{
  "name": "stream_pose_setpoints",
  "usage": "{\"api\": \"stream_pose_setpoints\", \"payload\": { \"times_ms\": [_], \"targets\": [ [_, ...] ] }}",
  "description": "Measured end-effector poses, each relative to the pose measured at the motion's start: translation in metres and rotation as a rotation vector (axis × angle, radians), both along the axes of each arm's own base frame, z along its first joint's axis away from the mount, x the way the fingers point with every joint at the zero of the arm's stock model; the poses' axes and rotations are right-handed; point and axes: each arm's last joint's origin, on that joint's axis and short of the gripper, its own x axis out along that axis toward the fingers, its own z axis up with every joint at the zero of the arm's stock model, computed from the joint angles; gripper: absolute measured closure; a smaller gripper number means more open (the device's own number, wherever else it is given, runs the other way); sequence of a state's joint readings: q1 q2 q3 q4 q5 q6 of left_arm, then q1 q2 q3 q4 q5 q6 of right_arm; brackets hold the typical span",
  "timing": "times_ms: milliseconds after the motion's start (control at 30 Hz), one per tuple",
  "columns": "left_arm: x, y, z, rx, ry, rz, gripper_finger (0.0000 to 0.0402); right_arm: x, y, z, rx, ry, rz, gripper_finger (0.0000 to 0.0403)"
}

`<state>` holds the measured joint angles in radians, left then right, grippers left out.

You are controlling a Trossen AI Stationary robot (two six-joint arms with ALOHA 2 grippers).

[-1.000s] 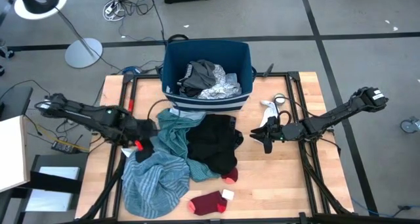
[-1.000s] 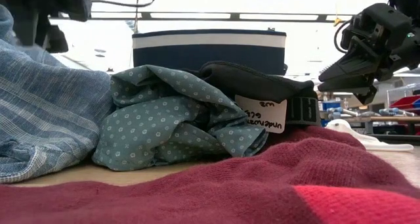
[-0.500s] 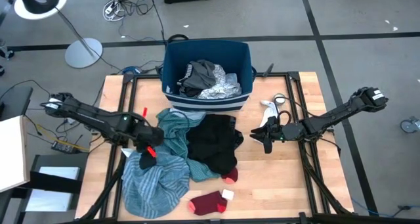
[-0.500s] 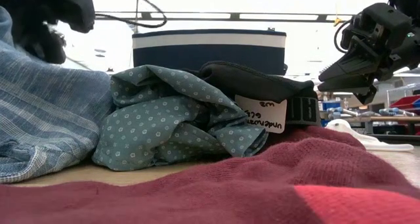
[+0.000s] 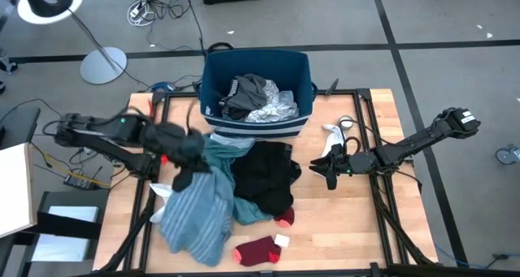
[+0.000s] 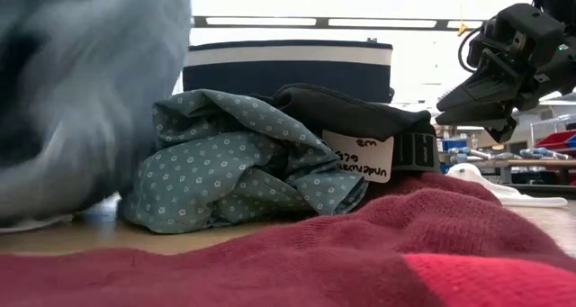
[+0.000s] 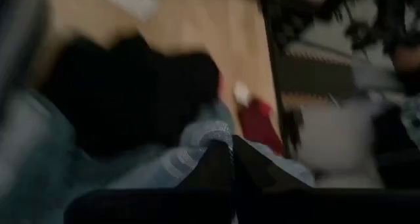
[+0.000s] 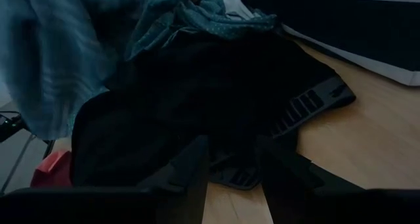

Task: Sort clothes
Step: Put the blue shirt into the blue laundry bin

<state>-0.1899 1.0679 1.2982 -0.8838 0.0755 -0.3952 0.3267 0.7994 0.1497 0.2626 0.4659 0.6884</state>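
My left gripper (image 5: 182,176) is shut on the teal striped garment (image 5: 199,216), raised above the table's left half. In the low view that cloth (image 6: 81,82) is a blur at the left. A light blue dotted garment (image 5: 226,151) and a black garment (image 5: 264,178) lie in a heap at the table's middle. Two red socks (image 5: 258,250) (image 5: 284,218) lie near the front edge. My right gripper (image 5: 329,173) hovers open just right of the black garment (image 8: 210,86), touching nothing. My left gripper pinches a bunched part of the striped garment (image 7: 200,142) between its two shut fingers, coming from above. How many layers it has is lost in blur. The cloth hangs below the fingers and its lower end (image 5: 191,244) is just clear of the table.
The navy bin (image 5: 213,66) stands at the table's far middle with dark and white patterned clothes (image 5: 258,98) in it. A white item (image 5: 333,135) lies on the right, far of my right gripper. Another white piece (image 5: 162,192) shows at the striped garment's left edge.
My left gripper has shut on the striped garment and gone up and a little toward the table's right. The garment's far part has lifted and bunched narrower, and its near end has lifted off the table too. The right arm has kept still.
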Motion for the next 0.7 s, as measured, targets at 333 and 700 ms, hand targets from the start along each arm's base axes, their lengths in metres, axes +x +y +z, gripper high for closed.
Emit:
{"api": "stream_pose_setpoints", "payload": {
  "times_ms": [333, 700],
  "targets": [
    [0.03, 0.043, 0.08, 0.292, -0.245, 0.106, 0.0401, 0.001, 0.0, 0.004, 0.008, -0.038, -0.002, 0.0275],
    [0.061, 0.097, 0.165, 0.532, -0.539, 0.281, 0.0401, 0.001, 0.0, 0.004, -0.023, -0.036, 0.004, 0.0275]
  ]
}}
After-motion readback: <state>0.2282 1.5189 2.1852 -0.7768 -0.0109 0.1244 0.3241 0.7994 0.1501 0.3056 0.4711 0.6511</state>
